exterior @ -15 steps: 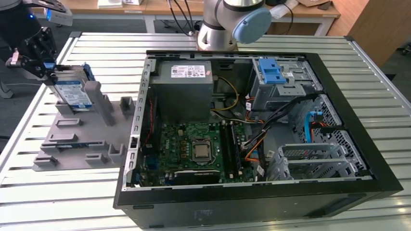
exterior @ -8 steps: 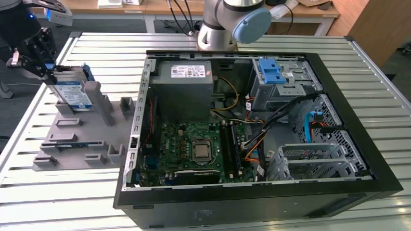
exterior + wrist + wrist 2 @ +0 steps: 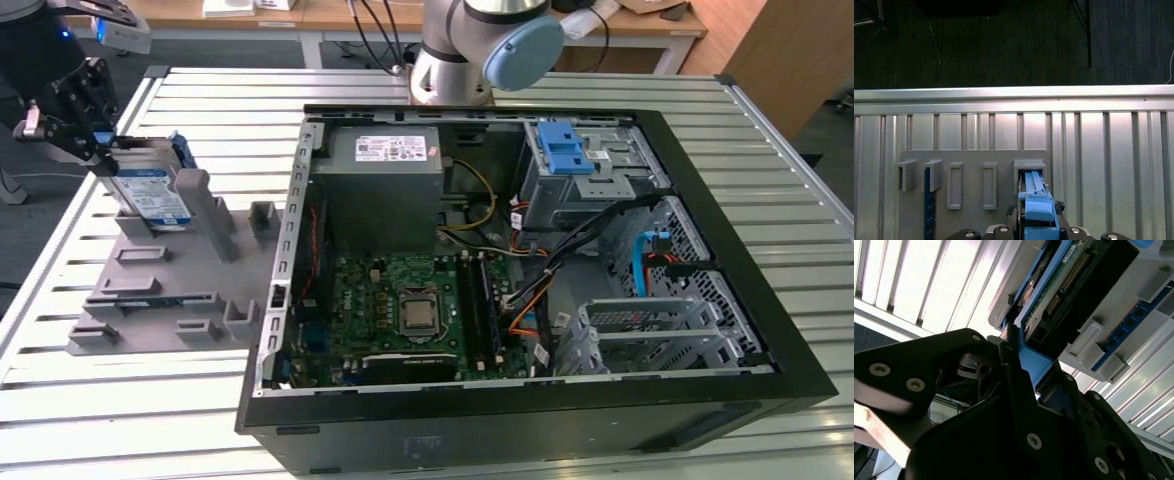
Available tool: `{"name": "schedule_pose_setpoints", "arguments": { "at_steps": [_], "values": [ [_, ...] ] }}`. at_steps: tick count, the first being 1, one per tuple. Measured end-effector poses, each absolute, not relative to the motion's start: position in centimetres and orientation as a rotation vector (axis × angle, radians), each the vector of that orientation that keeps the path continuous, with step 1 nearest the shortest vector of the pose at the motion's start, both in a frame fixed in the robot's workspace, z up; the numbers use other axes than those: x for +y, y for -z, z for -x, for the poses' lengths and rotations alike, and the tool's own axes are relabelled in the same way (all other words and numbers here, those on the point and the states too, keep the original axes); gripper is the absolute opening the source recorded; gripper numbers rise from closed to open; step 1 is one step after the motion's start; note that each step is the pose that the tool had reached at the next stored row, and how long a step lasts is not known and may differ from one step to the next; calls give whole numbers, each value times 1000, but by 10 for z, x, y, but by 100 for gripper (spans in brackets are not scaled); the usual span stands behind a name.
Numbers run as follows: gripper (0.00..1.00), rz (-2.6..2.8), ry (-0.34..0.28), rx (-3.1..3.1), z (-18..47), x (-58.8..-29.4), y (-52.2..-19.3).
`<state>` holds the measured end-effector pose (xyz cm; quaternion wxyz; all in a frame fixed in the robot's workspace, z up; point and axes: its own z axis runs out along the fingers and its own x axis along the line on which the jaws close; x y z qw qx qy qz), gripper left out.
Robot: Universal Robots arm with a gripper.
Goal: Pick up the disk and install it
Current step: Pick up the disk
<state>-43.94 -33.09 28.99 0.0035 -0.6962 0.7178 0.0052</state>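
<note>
Exterior view, upper left: I see the end effector [image 3: 96, 152] closed on the blue frame of the disk [image 3: 150, 195]. The disk stands upright in a slot of the grey fixture [image 3: 160, 290] on the slatted counter [image 3: 200, 110]. The open computer case [image 3: 467, 440] sits just beside the fixture, toward the exterior view's right. In the second wrist view, one of the fingers [image 3: 1012, 365] presses on the frame edge.

We see the disk [image 3: 150, 195], a silver-grey hard drive with a white-and-blue label and a blue plastic frame. It stands on edge, slightly tilted, in a slot of the grey holder [image 3: 160, 290] at the exterior view's left. The gripper [image 3: 1021, 352] clamps its blue upper edge.
</note>
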Motion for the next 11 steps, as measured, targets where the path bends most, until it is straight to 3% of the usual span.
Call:
{"name": "schedule_pose_setpoints", "arguments": {
  "at_steps": [11],
  "values": [
    [36,2183,-16,2250,439,-331,-295]
  ]
}}
